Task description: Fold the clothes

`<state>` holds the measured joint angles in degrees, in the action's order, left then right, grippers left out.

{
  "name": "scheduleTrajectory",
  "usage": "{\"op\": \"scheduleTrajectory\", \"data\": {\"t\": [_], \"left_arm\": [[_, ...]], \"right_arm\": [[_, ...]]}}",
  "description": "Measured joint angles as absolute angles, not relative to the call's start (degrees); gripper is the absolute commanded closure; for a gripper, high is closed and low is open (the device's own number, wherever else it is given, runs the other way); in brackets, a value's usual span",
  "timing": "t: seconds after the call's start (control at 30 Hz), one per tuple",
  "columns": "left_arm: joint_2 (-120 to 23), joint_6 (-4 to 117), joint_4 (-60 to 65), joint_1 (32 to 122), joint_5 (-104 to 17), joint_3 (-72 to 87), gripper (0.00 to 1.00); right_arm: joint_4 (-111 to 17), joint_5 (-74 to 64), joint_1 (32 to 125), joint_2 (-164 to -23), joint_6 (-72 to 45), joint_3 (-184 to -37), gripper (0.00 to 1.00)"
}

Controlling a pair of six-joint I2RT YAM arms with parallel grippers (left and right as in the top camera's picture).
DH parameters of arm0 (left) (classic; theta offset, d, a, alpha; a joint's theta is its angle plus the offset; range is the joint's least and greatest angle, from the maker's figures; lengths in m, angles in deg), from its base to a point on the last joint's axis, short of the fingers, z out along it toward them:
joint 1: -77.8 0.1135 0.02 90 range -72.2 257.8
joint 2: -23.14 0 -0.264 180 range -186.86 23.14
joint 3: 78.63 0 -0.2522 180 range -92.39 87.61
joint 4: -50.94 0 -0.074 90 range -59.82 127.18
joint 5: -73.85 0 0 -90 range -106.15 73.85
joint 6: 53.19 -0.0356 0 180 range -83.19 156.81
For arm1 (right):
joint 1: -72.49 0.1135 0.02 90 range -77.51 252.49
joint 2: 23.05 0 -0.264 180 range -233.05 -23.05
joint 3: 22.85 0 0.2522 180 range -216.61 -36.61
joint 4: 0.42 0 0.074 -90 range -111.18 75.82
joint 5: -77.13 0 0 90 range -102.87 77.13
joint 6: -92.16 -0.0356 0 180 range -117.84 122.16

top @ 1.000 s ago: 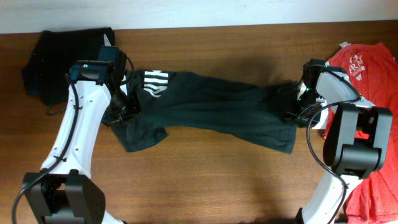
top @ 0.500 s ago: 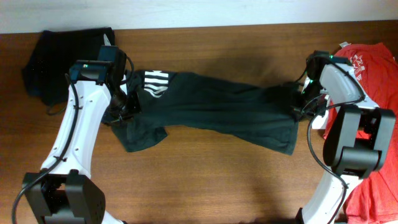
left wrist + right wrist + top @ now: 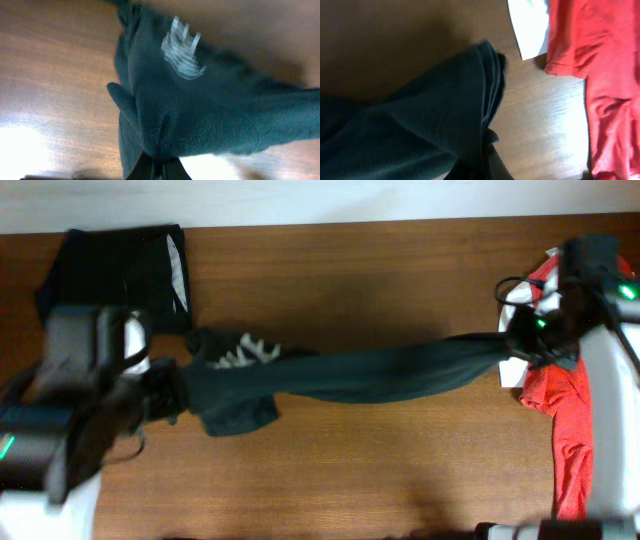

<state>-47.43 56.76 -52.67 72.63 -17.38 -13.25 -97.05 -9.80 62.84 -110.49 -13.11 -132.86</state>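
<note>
Two grippers, both nipped shut on the same cloth.

Left gripper (image 3: 157, 171): jaws pressed together, with a fold of the dark green T-shirt (image 3: 360, 375) pinched between the tips. Fabric fans out ahead of the fingers. The big white block lettering (image 3: 182, 54) sits farther ahead of them, crumpled and hard to read.

Right gripper (image 3: 482, 170): jaws also pressed together, pinching the other end of the T-shirt. A bunched hem edge runs on ahead of the fingertips.

Overhead view: the T-shirt is drawn out in one narrow band from gripper to gripper across the brown wooden table (image 3: 380, 470). A slack lobe of cloth lies just inboard of the left gripper. Cannot tell whether the middle of the band clears the wood.

The red T-shirt (image 3: 600, 80) lies just beside the right gripper on its outboard side. A flat white piece (image 3: 532, 27) is ahead of the fingers, near the hem.

The black garment with pale lining (image 3: 120, 275) lies toward the table's far edge from the left gripper, near the lettered end. Whether they touch is unclear.
</note>
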Motion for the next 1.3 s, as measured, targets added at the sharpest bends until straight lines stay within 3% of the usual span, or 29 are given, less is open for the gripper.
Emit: {"op": "scheduleTrajectory", "data": {"t": [0.23, 0.43, 0.53, 0.6, 0.67, 0.7, 0.73, 0.77, 0.8, 0.83, 1.03, 1.3], "left_arm": [[-41.96, 56.98, -59.75, 72.63, -17.42, -42.85, 0.99], [-43.84, 58.72, -59.81, 72.63, -14.17, -48.18, 0.99], [-50.34, 58.94, -59.81, 72.63, -12.88, -48.42, 0.99], [-62.47, 58.94, -58.52, 72.63, -12.22, -48.25, 0.99], [-74.62, 58.94, -49.71, 72.63, -11.98, -48.49, 0.99], [-80.21, 58.96, -46.81, 72.63, -11.70, -48.20, 0.99], [-85.18, 58.99, -42.35, 72.63, -11.65, -47.87, 0.92], [-90.27, 58.99, -36.27, 72.63, -11.63, -47.87, 0.56], [-95.32, 58.86, -31.38, 72.63, -11.50, -47.83, 0.14], [-99.36, 59.18, -28.67, 72.63, -11.52, -47.70, 0.01], [-107.03, 59.34, -31.03, 72.63, -14.04, -47.87, 0.01], [-96.59, 59.34, -53.63, 72.63, -15.74, -48.55, 0.01]], "right_arm": [[-111.07, -8.70, 62.84, -96.52, -12.80, -146.52, 0.96], [-111.15, -8.68, 62.84, -95.95, -12.15, -153.62, 0.96], [-111.07, -8.66, 62.84, -100.46, -12.04, -153.82, 0.96], [-109.32, -8.64, 62.84, -106.44, -11.97, -153.89, 0.96], [-105.29, -8.51, 62.84, -113.15, -12.00, -153.93, 0.95], [-103.11, -8.44, 62.84, -116.08, -11.95, -153.93, 0.90], [-100.07, -8.27, 62.84, -120.24, -11.91, -153.84, 0.68], [-97.25, -8.24, 62.84, -124.39, -12.04, -153.80, 0.08], [-95.59, -8.29, 62.84, -127.45, -11.73, -153.82, 0.01], [-94.37, -8.29, 62.84, -131.08, -11.80, -153.80, 0.01], [-96.01, -8.31, 62.84, -140.02, -11.43, -153.76, 0.01], [-105.34, -8.99, 62.78, -139.97, -11.36, -153.78, 0.01]]}}
